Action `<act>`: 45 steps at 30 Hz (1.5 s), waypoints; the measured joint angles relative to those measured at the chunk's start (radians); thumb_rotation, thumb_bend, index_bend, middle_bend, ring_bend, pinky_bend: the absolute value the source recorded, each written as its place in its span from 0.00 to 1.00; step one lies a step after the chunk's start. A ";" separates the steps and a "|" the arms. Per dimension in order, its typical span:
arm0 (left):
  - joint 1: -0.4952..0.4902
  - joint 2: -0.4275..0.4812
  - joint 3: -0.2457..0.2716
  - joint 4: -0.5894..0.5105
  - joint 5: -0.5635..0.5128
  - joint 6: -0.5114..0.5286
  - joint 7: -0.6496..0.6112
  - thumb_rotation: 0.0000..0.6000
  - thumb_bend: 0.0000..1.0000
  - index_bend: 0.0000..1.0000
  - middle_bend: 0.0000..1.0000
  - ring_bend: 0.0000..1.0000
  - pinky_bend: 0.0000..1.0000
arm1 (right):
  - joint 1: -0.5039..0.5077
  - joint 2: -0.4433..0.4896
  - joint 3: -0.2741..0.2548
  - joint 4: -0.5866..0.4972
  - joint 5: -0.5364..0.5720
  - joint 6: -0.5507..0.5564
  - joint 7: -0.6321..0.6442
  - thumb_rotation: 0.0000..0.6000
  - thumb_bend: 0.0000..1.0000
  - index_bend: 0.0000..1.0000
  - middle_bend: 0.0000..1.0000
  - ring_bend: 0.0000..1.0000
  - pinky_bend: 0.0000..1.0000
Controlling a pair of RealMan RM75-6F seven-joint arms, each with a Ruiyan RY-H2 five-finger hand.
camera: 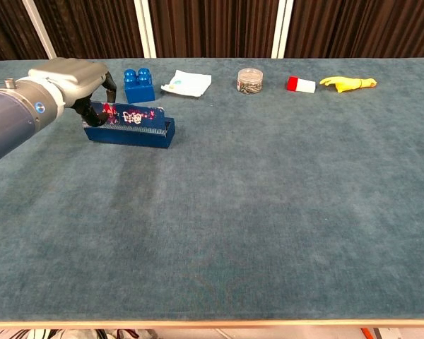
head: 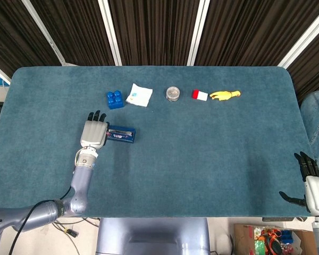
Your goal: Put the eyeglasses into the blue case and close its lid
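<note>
On the left part of the teal counter (head: pixel 202 159) lies the blue case (camera: pixel 131 127), long side running left to right, its patterned lid (camera: pixel 124 116) tilted up from the front edge and not fully down. Eyeglasses cannot be made out inside from either view. At the case's left end sits the left hand (head: pixel 94 134), palm down, thumb and fingers curled onto the lid's end. Just behind the case stand a blue toy brick (head: pixel 115 99) and a white packet (head: pixel 140 95); further right along the back row come a small clear jar (head: pixel 173 93), a red-and-white block (head: pixel 199 95) and a yellow toy (head: pixel 225 95). Well apart, off the counter's near right corner, the right hand (head: pixel 307 180) hangs with fingers spread, holding nothing
</note>
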 measured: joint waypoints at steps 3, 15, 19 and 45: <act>-0.018 -0.012 -0.008 0.032 -0.020 -0.018 0.000 1.00 0.44 0.56 0.17 0.04 0.10 | 0.000 0.000 0.000 0.000 0.000 0.000 0.001 1.00 0.05 0.01 0.00 0.05 0.19; -0.077 -0.063 -0.016 0.154 -0.040 -0.050 -0.021 1.00 0.44 0.51 0.16 0.04 0.10 | 0.001 0.002 0.001 -0.003 0.005 -0.005 -0.001 1.00 0.05 0.01 0.00 0.05 0.19; -0.091 -0.080 -0.018 0.195 -0.060 -0.060 -0.018 1.00 0.44 0.45 0.16 0.04 0.10 | 0.001 0.002 0.000 -0.004 0.006 -0.005 -0.001 1.00 0.05 0.01 0.00 0.05 0.19; -0.122 -0.106 -0.029 0.202 -0.012 0.014 -0.051 1.00 0.38 0.01 0.06 0.00 0.04 | 0.001 0.007 0.004 -0.008 0.015 -0.011 0.010 1.00 0.05 0.02 0.00 0.05 0.19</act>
